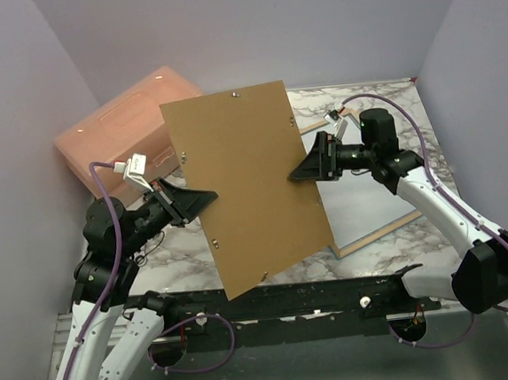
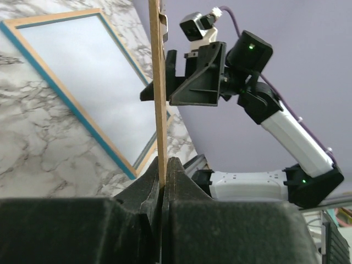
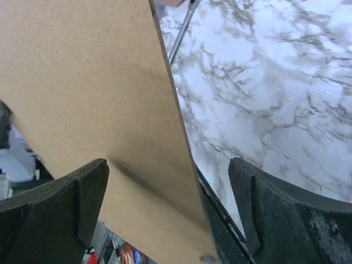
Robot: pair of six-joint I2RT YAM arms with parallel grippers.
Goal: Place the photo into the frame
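Leaving a pink plastic case (image 1: 116, 135) lying on the marble table (image 3: 275, 82) out past the backs of the left fingers, apart from them. Pinching the left edge of the brown backing board (image 1: 250, 190) in the left gripper (image 1: 210, 196), both fingers pressed flat against the thin board from either side with no gap showing. Holding that board lifted clear of the table, its plain broad face turned toward the overhead camera, small metal tabs dotted along its edges. Straddling the board's right edge with the right gripper (image 1: 299, 173), fingers spread wide, one on each side of the board, marble showing through the gap beside one pad, clamping nothing. Leaving the frame (image 1: 378, 234) lying flat on the marble beyond and below the right fingers, pale wood reverse facing up, a thin blue line running along its inner edge, its near side partly hidden behind the board. Showing a pale blank panel (image 2: 93, 82) inside the frame; not possible to tell whether that is the photo's white reverse or glass.
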